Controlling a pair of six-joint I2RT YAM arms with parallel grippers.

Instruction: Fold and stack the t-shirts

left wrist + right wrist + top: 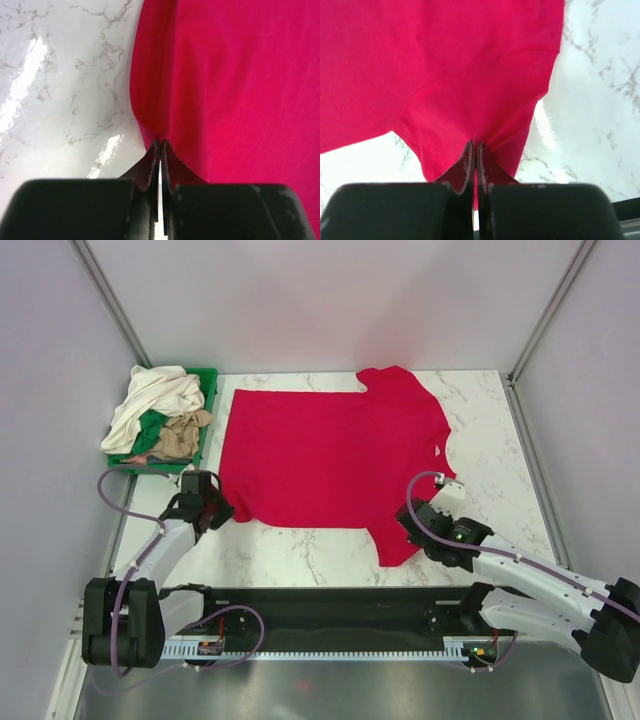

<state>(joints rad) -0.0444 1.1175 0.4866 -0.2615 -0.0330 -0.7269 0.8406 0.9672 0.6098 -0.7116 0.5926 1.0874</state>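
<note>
A large crimson-red t-shirt (335,455) lies spread flat on the marble table (480,430). My left gripper (212,510) is shut on its near left hem corner; the left wrist view shows the jaws pinched on the red fabric (220,90). My right gripper (412,522) is shut on the near right sleeve, which the right wrist view shows pinched between the fingertips (475,100). A cream-white shirt (155,400) and a tan-beige shirt (182,433) lie crumpled in the green tray (207,390) at the far left.
Grey walls close in the table on the left, back and right. The arm bases and a black rail (330,620) run along the near edge. Bare marble shows right of the shirt and along the front (300,555).
</note>
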